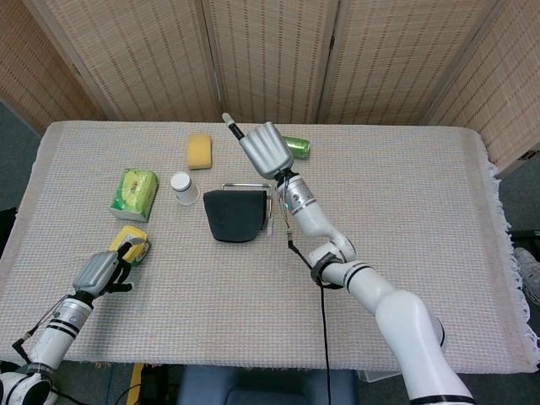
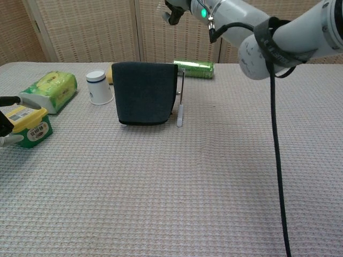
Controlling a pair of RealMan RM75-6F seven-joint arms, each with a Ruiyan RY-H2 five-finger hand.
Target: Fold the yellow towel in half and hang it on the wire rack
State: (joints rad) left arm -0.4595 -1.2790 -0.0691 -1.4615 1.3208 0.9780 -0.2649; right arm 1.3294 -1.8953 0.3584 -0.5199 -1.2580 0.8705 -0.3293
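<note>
The counter [image 1: 439,211] carries a woven cloth. A dark towel [image 2: 143,92] hangs folded over the wire rack [image 2: 180,101] at mid-counter, its lower edge touching the cloth. The right robot hand [image 1: 266,149] is raised above and just right of the rack, released, fingers apart, grasping nothing. At the near left edge, the left robot hand [image 1: 103,272] rests by a yellow box [image 2: 29,125]; whether it grips the box cannot be told. Farther off lie a green tissue pack [image 1: 135,192], green can [image 2: 196,68], yellow sponge [image 1: 199,150] and white cup [image 1: 183,186]
</note>
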